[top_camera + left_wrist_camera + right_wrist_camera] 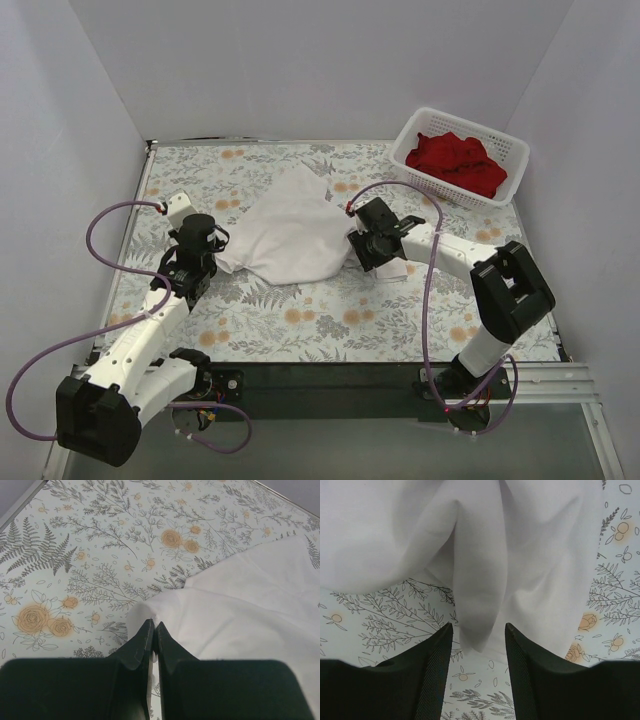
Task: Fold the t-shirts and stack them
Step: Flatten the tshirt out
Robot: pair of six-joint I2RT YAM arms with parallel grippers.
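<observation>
The white t-shirt (292, 232) lies rumpled in the middle of the floral tablecloth. My left gripper (214, 256) is at its left edge; in the left wrist view the gripper (153, 626) is shut on a pinch of the white fabric (240, 610). My right gripper (366, 250) is at the shirt's right edge; in the right wrist view the gripper (479, 630) is open, with a hanging fold of the white shirt (477, 585) just ahead between the fingers (436, 665). Red t-shirts (456, 160) lie bunched in the basket.
A white lattice basket (512, 152) stands at the back right corner. Grey walls close in the table on three sides. Purple cables loop beside both arms. The table's near edge is a black strip (330, 378).
</observation>
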